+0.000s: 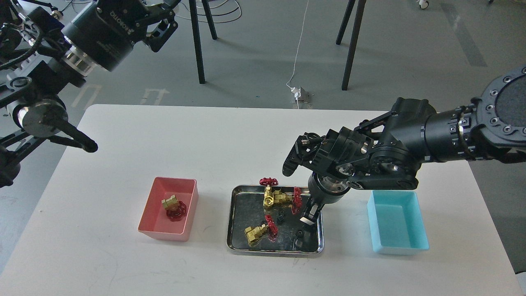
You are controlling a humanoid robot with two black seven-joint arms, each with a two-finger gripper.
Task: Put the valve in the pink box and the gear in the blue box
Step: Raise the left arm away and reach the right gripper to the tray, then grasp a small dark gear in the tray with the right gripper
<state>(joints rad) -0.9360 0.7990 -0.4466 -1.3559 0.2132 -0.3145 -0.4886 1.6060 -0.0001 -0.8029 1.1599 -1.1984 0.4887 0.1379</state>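
Note:
A shiny steel tray [231, 222] at the table's middle holds three brass valves with dark red handwheels [273, 199], [296, 200], [257, 232] and two small black gears [300, 234], [281, 217]. My right gripper [307, 217] points down into the tray's right side, just above and behind the nearer gear and apart from it; its fingers are dark and cannot be told apart, with a white pad showing at the tip. The pink box [164, 235] on the left holds one valve [174, 206]. The blue box [394, 248] on the right looks empty. My left gripper [163, 18] is raised far off beyond the table's back left.
The white table [123, 139] bears only the two boxes and the tray. My right arm's thick wrist [357, 164] hangs over the tray's back right corner and the blue box's back edge. Chair legs and cables are on the floor behind the table.

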